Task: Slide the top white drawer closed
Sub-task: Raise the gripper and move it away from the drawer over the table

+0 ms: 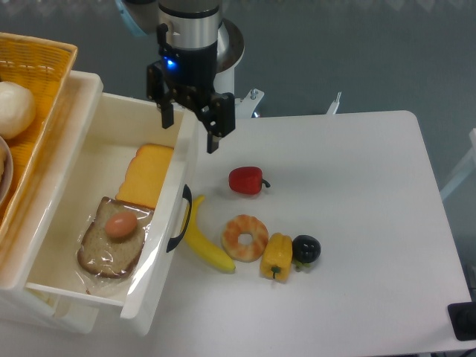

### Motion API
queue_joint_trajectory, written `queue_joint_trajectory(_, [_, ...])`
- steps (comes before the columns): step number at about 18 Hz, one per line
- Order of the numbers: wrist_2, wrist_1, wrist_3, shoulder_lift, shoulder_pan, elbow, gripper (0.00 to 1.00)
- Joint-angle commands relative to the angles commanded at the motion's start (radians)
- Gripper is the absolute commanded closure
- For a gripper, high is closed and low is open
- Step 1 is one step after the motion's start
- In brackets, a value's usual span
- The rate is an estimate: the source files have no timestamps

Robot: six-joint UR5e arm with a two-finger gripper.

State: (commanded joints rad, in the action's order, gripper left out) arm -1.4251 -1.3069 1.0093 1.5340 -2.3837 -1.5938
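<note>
Nearest us, one top white drawer (167,275) stands pulled out, holding two bread slices; five foods lie on the tabletop (357,193); our tool (190,132) hangs spread, empty.

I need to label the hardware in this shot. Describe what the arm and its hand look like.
The arm enters from the top edge as a silver-grey metal cylinder with a darker band at its top. Below it sits the hand, a black boxy body with a small blue light glowing on its upper left. Two black fingers hang from it, angular and blocky. No loose cables or readable markings are visible.
</note>
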Motion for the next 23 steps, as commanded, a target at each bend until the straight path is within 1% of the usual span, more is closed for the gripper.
queue_joint_trajectory(2, [-0.005,0.003,0.002,-0.012,-0.015,-0.018,0.00])
queue_joint_trajectory(6, [-0.005,-0.006,0.003,-0.025,-0.063,-0.020,0.00])
queue_joint_trajectory(10, [-0.008,-0.009,-0.004,-0.038,-0.127,-0.029,0.00])
queue_joint_trajectory(13, [-0.009,-0.008,-0.009,-0.040,-0.201,-0.037,0.00])
queue_joint_trajectory(16, [-0.011,-0.003,-0.009,-0.028,-0.265,-0.035,0.00])
queue_joint_trajectory(17, [-0.011,-0.003,-0.011,-0.019,-0.281,-0.034,0.00])
queue_joint_trajectory(20, [-0.015,0.011,-0.014,0.050,-0.295,-0.034,0.00])
queue_joint_trajectory(23, [-0.046,0.015,-0.031,0.116,-0.307,-0.011,0.00])
